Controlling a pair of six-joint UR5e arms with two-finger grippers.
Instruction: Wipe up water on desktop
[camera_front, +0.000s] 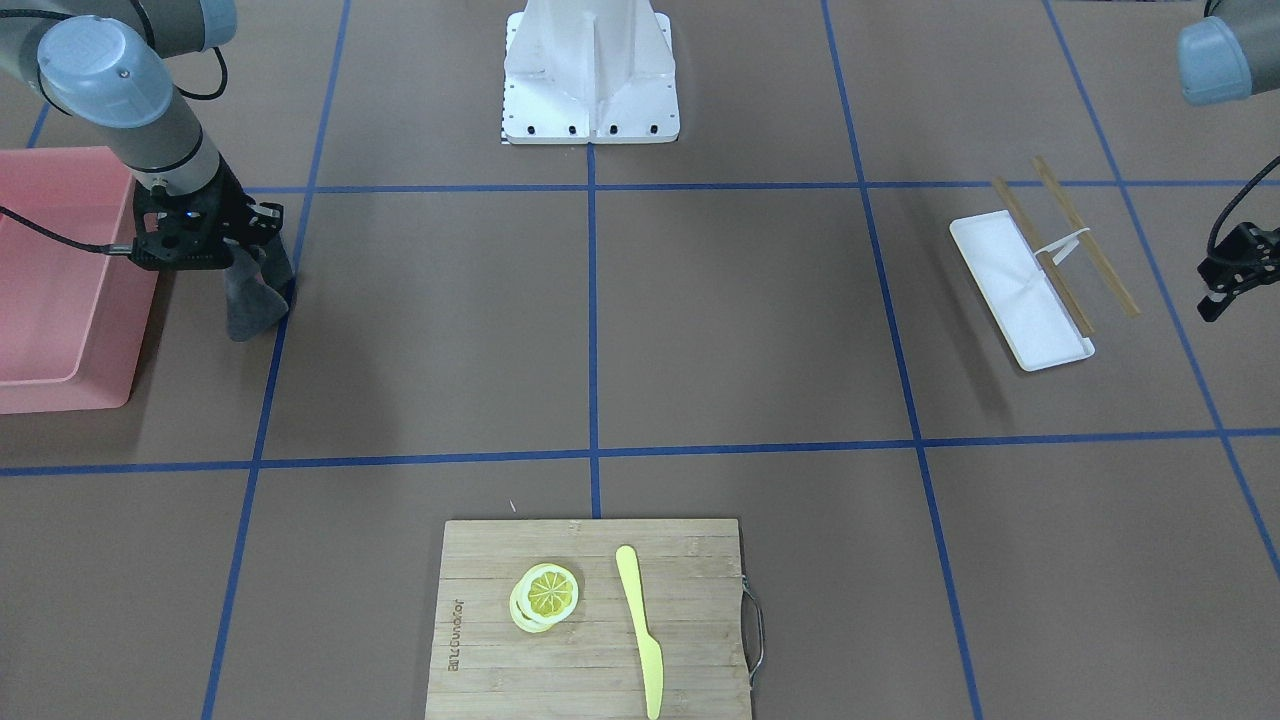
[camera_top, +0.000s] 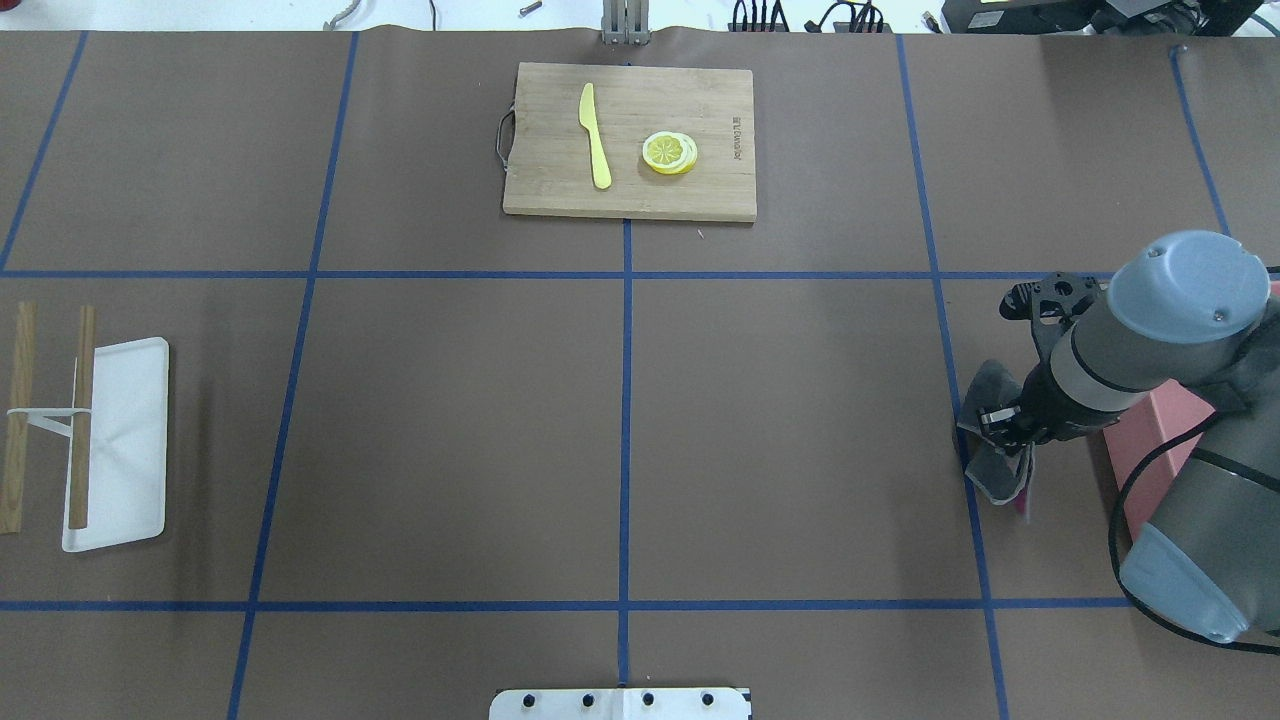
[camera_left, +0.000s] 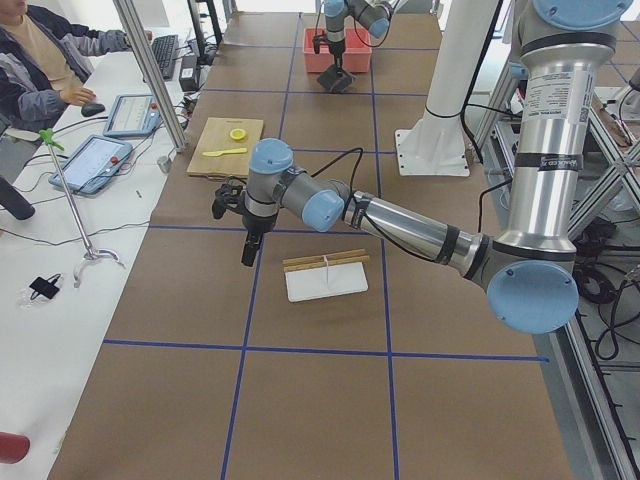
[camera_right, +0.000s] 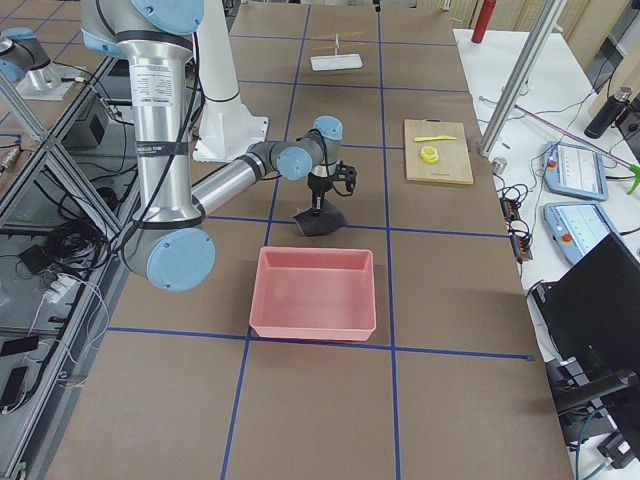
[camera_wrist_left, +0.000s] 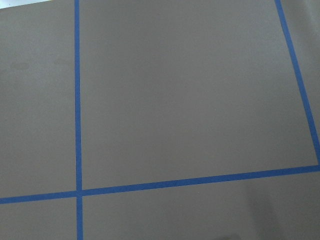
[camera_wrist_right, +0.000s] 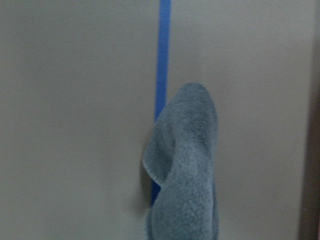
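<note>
The brown desktop (camera_front: 740, 320) with blue tape lines fills the views; I can make out no water on it. My right gripper (camera_front: 255, 275) is shut on a grey cloth (camera_front: 250, 305), which hangs down to the desktop beside a blue tape line, next to the pink bin. The cloth also shows in the overhead view (camera_top: 990, 470) and the right wrist view (camera_wrist_right: 187, 165). My left gripper (camera_front: 1225, 295) hangs above the desktop at the far side, beyond the white tray; it is open and empty. The left wrist view shows only bare desktop (camera_wrist_left: 190, 100).
A pink bin (camera_front: 60, 390) stands right beside the right gripper. A white tray (camera_front: 1010, 290) with two wooden sticks (camera_front: 1085, 235) lies near the left gripper. A bamboo cutting board (camera_front: 590, 690) holds a lemon slice (camera_front: 545, 595) and a yellow knife (camera_front: 640, 630). The robot base (camera_front: 590, 120) is at the back.
</note>
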